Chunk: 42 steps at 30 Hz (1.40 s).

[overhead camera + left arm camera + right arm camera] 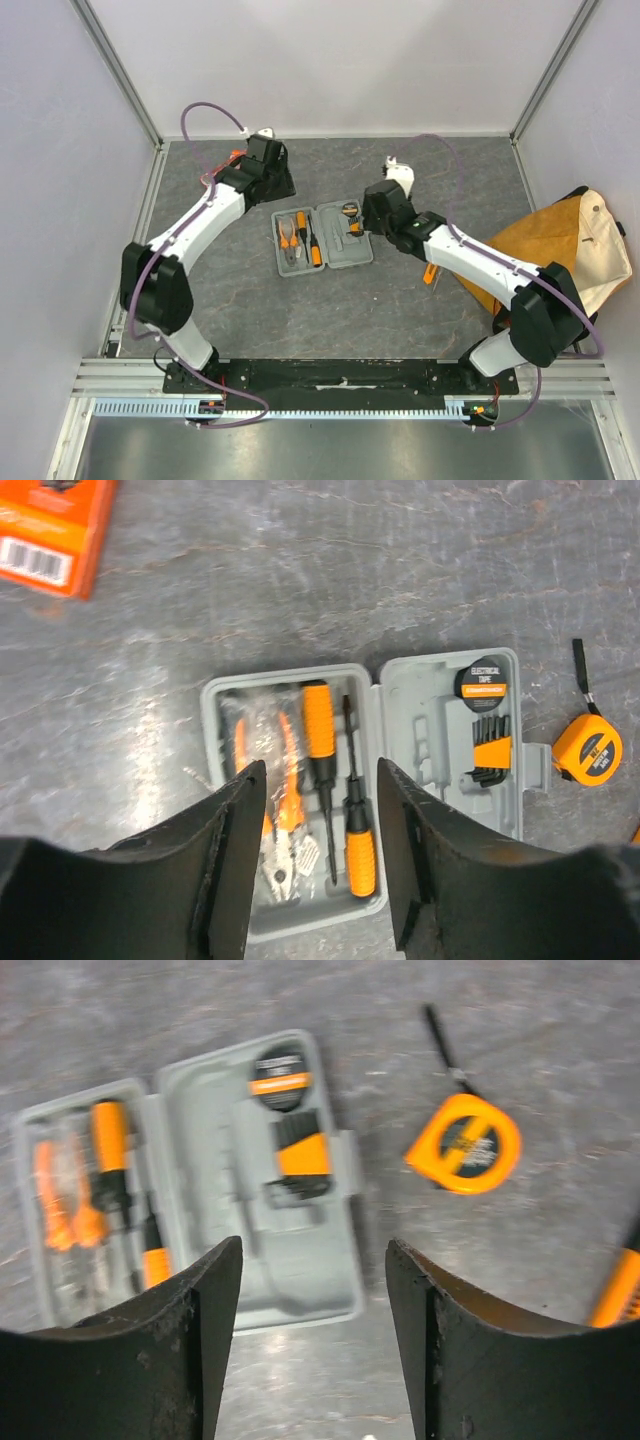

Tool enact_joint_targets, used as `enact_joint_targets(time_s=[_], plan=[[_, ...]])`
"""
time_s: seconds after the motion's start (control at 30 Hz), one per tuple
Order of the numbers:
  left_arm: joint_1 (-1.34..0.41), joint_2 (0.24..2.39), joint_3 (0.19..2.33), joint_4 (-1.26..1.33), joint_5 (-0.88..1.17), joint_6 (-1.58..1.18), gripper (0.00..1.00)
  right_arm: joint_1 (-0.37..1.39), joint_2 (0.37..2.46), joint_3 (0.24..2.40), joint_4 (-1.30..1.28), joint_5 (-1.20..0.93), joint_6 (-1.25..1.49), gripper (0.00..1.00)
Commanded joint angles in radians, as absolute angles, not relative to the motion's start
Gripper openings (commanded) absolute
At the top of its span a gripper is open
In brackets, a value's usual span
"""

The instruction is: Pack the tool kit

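The grey table point(400, 320) fills my view, with a tan bag point(570, 240) slumped at its right edge. The tool kit point(322, 238) lies open and flat in the middle, between my two arms.

My left gripper point(320, 780) hangs above the kit's left half, jaws spread and holding nothing. Between the fingers I see the two screwdrivers point(322, 740) in their slots, with the pliers point(280, 810) just beside them.

My right gripper point(312, 1260) is also parted and empty. It hovers near the kit's right half, so the case sits ahead and mostly to the left of the gap.

That half holds the hex keys point(490, 755) and a black tape roll point(482, 683). The orange tape measure point(464, 1144) lies on the table just outside the case – near it, not touching. An orange packet point(50, 530) lies well apart, in a far corner.
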<state>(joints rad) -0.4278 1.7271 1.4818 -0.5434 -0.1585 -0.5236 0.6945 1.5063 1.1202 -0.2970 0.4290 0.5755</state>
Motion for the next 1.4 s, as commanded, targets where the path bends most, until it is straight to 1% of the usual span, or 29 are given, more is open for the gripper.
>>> enact_joint_targets(time_s=[0.0, 0.1, 0.2, 0.27, 0.4, 0.47, 0.57, 0.77, 0.83, 1.37], plan=[[-0.413, 1.585, 1.366, -0.491, -0.294, -0.511, 0.61, 0.595, 1.448, 1.051, -0.31, 0.486, 0.555, 0.68], [-0.394, 1.5, 1.274, -0.445, -0.29, -0.492, 0.71, 0.531, 1.439, 1.005, -0.354, 0.525, 0.593, 0.72], [-0.376, 1.422, 1.177, -0.393, -0.278, -0.48, 0.85, 0.488, 1.399, 0.91, -0.37, 0.592, 0.664, 0.76], [-0.37, 1.367, 1.102, -0.335, -0.268, -0.457, 0.9, 0.46, 1.381, 0.85, -0.365, 0.62, 0.698, 0.79], [-0.367, 1.283, 0.99, -0.23, -0.246, -0.419, 0.92, 0.411, 1.385, 0.786, -0.364, 0.63, 0.718, 0.79], [-0.367, 1.267, 0.971, -0.204, -0.218, -0.416, 0.92, 0.391, 1.403, 0.778, -0.354, 0.617, 0.715, 0.75], [-0.367, 1.272, 0.977, -0.207, -0.204, -0.408, 0.92, 0.367, 1.428, 0.782, -0.334, 0.597, 0.701, 0.7], [-0.368, 1.285, 0.988, -0.229, -0.198, -0.413, 0.92, 0.328, 1.468, 0.784, -0.281, 0.537, 0.672, 0.55], [-0.368, 1.29, 0.988, -0.229, -0.196, -0.413, 0.92, 0.319, 1.482, 0.782, -0.267, 0.517, 0.667, 0.52], [-0.368, 1.313, 1.002, -0.238, -0.178, -0.428, 0.92, 0.29, 1.58, 0.759, -0.21, 0.469, 0.669, 0.47]])
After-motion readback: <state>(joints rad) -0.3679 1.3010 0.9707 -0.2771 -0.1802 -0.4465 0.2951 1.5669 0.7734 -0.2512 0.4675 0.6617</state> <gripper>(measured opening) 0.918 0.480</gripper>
